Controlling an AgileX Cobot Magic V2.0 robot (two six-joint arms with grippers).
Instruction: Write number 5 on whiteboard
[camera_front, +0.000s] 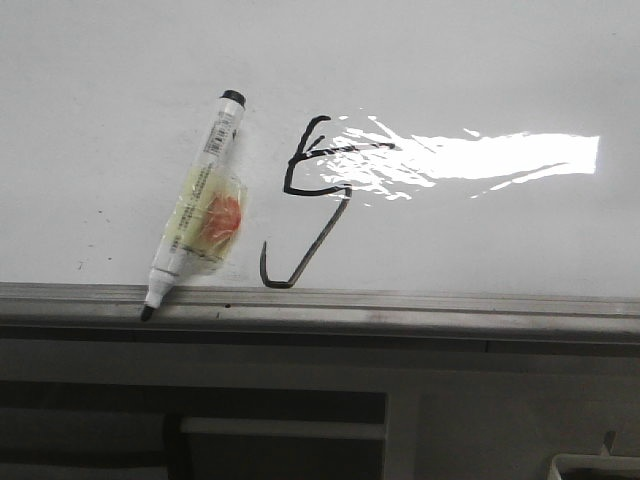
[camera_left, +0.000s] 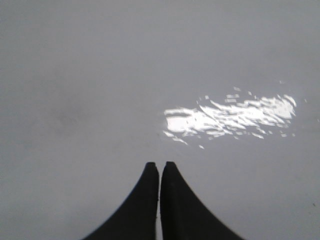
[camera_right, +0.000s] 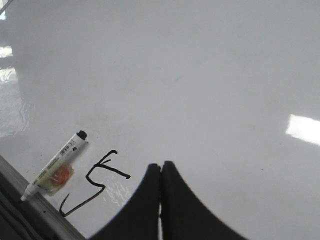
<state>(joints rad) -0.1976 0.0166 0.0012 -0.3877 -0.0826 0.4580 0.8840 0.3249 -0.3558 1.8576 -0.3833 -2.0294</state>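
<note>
The number 5 (camera_front: 318, 190) is there on the whiteboard (camera_front: 480, 60), crooked, its hooked tail running down almost to the grey frame rail (camera_front: 400, 303). Just beside the figure lies the marker (camera_front: 195, 220), uncapped tip resting on that rail. It looks light, stiff and slick; the taped middle of the barrel seems the best place to grip. Both hands are empty: left hand (camera_left: 159, 166) closed, right hand (camera_right: 160, 165) closed. The board is glossy, smudged, with strong glare near the figure.
</note>
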